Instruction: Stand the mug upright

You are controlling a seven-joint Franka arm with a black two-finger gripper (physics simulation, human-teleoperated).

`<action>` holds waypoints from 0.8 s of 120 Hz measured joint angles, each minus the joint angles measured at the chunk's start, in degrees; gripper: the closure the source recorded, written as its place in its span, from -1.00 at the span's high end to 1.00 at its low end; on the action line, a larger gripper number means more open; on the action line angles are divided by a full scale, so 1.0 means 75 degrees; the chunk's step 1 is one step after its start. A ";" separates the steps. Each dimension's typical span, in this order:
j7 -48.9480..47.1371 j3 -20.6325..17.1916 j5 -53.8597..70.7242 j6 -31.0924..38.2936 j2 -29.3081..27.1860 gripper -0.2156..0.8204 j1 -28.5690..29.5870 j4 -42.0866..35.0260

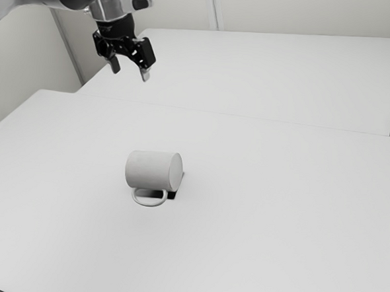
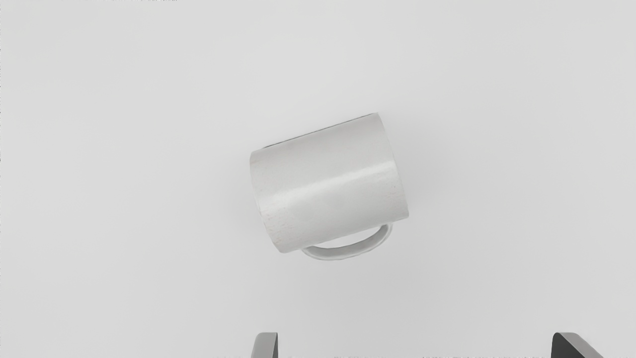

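Note:
My black gripper [image 1: 129,74] hangs high above the table, toward the exterior view's upper left from the mug, touching nothing. In the wrist view the gripper [image 2: 415,345] has its two fingertips wide apart, with bare tabletop between them. The plain white mug [image 1: 152,170] lies on its side, its handle low on the side toward the exterior view's bottom edge. Seen from the hand, the mug [image 2: 330,181] lies beyond the fingertips, its handle on the side nearer to them. The inside of the mug is hidden in the wrist view.
The white table [image 1: 263,216] spreads around the mug on all sides. Behind it is another pale flat surface [image 1: 272,74], with pale walls [image 1: 309,14] past it. A small dark patch shows beneath the mug by the handle. A dark line crosses the exterior view's bottom left corner.

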 joint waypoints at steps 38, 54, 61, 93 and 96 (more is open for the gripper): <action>0.0271 0.1700 -0.1778 0.0640 0.0310 0.58 0.0120 -0.1525; 0.0727 0.1957 -0.3124 0.1198 0.1397 0.58 0.1109 -0.1659; 0.1001 0.2009 -0.3784 0.1441 0.1853 0.58 0.1321 -0.1667; 0.2558 0.2388 -0.6617 0.1980 0.2244 0.58 0.1640 -0.2881; 0.2735 0.2430 -0.6875 0.1984 0.2245 0.58 0.1656 -0.3016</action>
